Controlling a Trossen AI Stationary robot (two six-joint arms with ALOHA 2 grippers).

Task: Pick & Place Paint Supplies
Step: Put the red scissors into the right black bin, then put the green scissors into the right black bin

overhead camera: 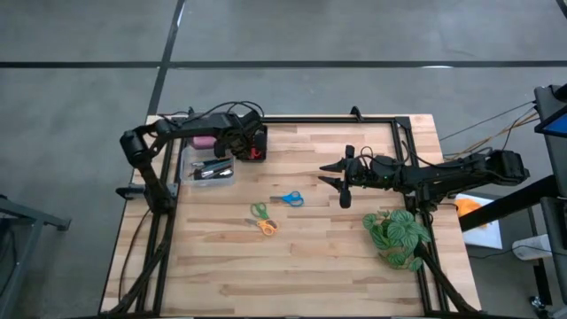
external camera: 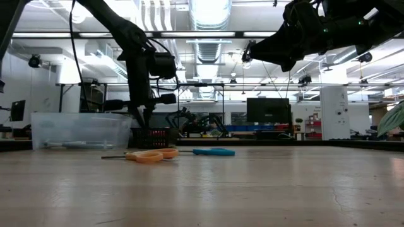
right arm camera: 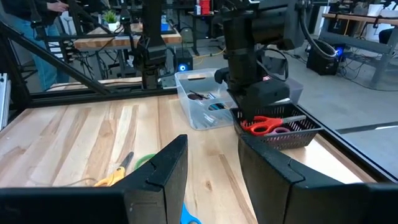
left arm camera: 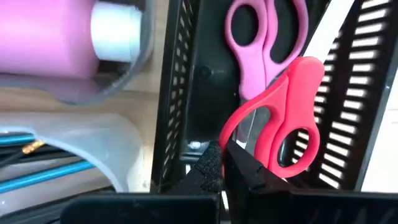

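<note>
Red scissors point(left arm camera: 289, 115) and pink scissors point(left arm camera: 264, 37) already in black tray point(overhead camera: 257, 142); my left gripper point(left arm camera: 227, 163) closed on the red pair. Blue point(overhead camera: 287, 198), orange point(overhead camera: 266, 226), green point(overhead camera: 258, 211) scissors left on table point(overhead camera: 310, 266). Right gripper point(overhead camera: 339, 182) hovers part-open, empty.

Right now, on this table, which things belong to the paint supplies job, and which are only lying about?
Belong to the job:
- red scissors and pink scissors in the black basket
- blue scissors
- orange scissors
- green scissors
- pink paint bottle
- blue brushes in the clear tub

Only lying about:
- leafy plant
</note>
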